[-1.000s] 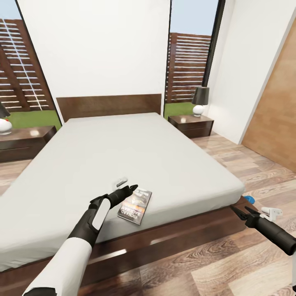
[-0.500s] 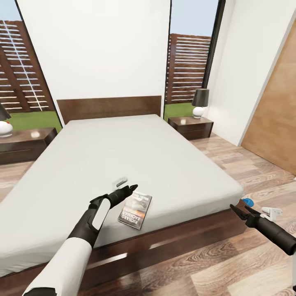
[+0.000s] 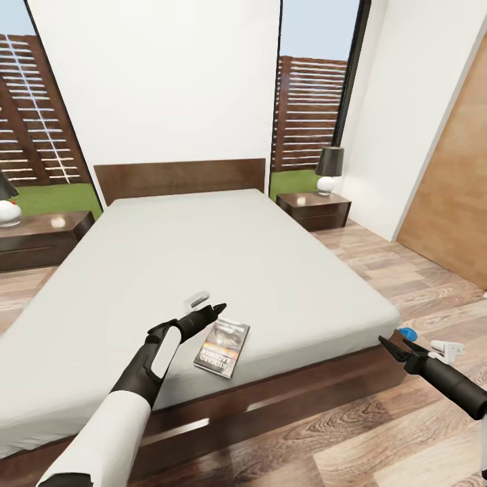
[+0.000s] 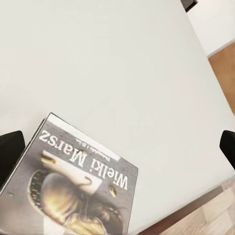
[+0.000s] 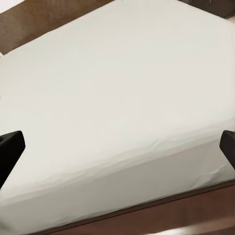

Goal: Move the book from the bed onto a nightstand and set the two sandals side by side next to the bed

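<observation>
The book [image 3: 222, 346] lies flat on the bed [image 3: 223, 250], close to the foot edge. My left gripper [image 3: 218, 309] hovers just above and beyond the book's far end, open and holding nothing. In the left wrist view the book [image 4: 78, 191] lies below and between the spread fingertips [image 4: 10, 152]. A bright blue sandal [image 3: 407, 332] peeks out on the floor by the bed's right foot corner, mostly hidden. My right gripper [image 3: 397, 347] hangs open beside that corner, just short of the sandal. One nightstand [image 3: 314, 206] stands at the bed's right, another nightstand [image 3: 40, 233] at its left.
Each nightstand carries a dark-shaded lamp [image 3: 329, 168]. The dark headboard [image 3: 179, 176] backs onto a white wall between tall windows. A wooden door panel [image 3: 453, 203] lines the right wall. Plank floor [image 3: 379, 257] runs along the bed's right side.
The whole picture has shifted slightly, so the camera moved. The book now sits a little nearer to me relative to my left gripper. Both arms hold their pose.
</observation>
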Robot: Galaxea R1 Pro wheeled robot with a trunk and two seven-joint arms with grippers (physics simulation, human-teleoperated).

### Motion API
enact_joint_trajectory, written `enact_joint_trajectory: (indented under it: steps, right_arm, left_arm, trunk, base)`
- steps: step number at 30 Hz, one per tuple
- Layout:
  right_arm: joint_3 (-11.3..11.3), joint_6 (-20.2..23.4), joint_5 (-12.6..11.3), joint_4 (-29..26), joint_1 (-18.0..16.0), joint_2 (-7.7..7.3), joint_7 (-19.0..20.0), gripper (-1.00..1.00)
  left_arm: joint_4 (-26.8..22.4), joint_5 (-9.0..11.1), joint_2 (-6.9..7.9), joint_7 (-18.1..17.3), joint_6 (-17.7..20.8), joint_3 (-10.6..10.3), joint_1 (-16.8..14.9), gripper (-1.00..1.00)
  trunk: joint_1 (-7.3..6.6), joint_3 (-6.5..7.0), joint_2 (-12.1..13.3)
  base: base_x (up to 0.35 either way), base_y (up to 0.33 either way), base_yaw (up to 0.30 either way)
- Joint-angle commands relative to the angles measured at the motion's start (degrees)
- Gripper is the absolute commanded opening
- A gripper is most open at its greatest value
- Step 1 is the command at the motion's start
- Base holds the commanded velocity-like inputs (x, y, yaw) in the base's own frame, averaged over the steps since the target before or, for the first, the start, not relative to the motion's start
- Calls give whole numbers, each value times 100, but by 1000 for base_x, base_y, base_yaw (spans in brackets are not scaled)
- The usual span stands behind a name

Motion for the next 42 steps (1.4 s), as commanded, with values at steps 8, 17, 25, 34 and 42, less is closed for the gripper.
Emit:
enact_joint_trajectory:
  steps: [8, 17, 25, 34, 42]
  right_arm:
    - [-13, 42, 38, -7, -7, 2, 41, 100]
    - [-15, 42, 36, -7, -7, 2, 41, 100]
    - [-14, 42, 35, -4, -8, 2, 41, 100]
    - [-13, 42, 35, -2, -7, 2, 49, 100]
    - [-13, 48, 33, 2, -7, 2, 56, 100]
  left_arm:
    - [-36, 29, 22, -20, 40, 42, -3, 100]
    - [-583, 159, 313, -140, 78, 195, 47, 100]
    - [-392, 1003, 845, -1484, 764, 365, 114, 100]
    - [670, 993, 1983, -4154, 1516, 370, 206, 100]
    - [1024, 956, 2497, -4638, 1489, 361, 225, 100]
  trunk:
    - [-155, 121, 280]
    - [-155, 121, 280]
    - [-155, 121, 280]
    - [-155, 121, 280]
    - [-155, 121, 280]
  base:
    - [0, 0, 0]
    - [0, 0, 0]
    - [0, 0, 0]
    - [0, 0, 0]
    - [0, 0, 0]
